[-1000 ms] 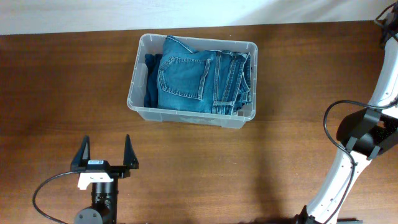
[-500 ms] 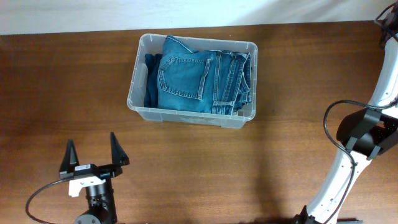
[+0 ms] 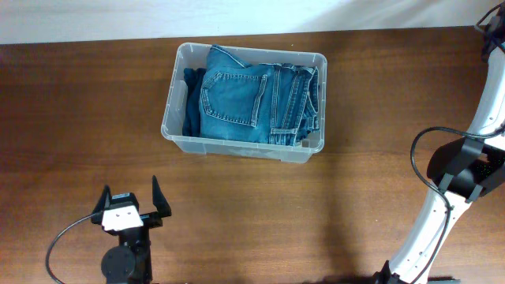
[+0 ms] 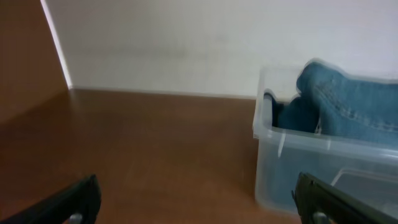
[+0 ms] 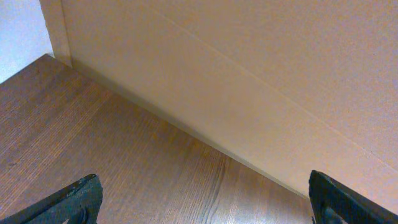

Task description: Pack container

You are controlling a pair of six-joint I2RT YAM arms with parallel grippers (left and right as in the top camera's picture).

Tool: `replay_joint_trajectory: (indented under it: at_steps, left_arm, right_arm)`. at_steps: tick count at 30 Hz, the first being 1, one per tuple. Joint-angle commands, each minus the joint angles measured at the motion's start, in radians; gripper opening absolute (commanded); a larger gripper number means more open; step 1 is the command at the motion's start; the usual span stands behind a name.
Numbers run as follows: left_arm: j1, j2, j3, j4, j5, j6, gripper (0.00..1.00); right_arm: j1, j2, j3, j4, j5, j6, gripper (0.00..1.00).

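Note:
The container (image 3: pixel 177 118) is a clear plastic tub at the back middle of the wooden table. Folded blue jeans (image 3: pixel 252 99) fill it and hide its base. My left gripper (image 3: pixel 130 191) is open and empty near the front edge, well in front of the tub's left end. In the left wrist view its gripper (image 4: pixel 199 205) points at the table with the container (image 4: pixel 292 174) and the jeans (image 4: pixel 348 106) ahead on the right. My right gripper (image 5: pixel 202 205) is open and empty, far right, facing a wall. In the overhead view only its arm (image 3: pixel 493 102) shows.
The table's bare wood (image 3: pixel 79 118) stretches left of the tub and in front of it. A white wall (image 4: pixel 186 43) runs along the back edge. The right arm's base and black cable (image 3: pixel 422 181) stand at the front right.
My left gripper has drawn back toward the front edge, swinging left and then back to the right, still open. The tub, the jeans and the right arm have not moved.

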Motion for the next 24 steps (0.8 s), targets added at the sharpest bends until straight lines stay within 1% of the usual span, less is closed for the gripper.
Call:
replay_joint_trajectory:
  at_steps: [1,24]
  left_arm:
    - [0.005,-0.009,-0.003,-0.04,0.014,0.012,0.99]
    - [0.005,-0.008,-0.003,-0.039,-0.011,0.012,0.99]
  right_arm:
    - [-0.001,-0.013,0.023,0.003,0.005,0.005,0.98]
    - [-0.001,-0.013,0.023,0.003,0.005,0.005,0.98]
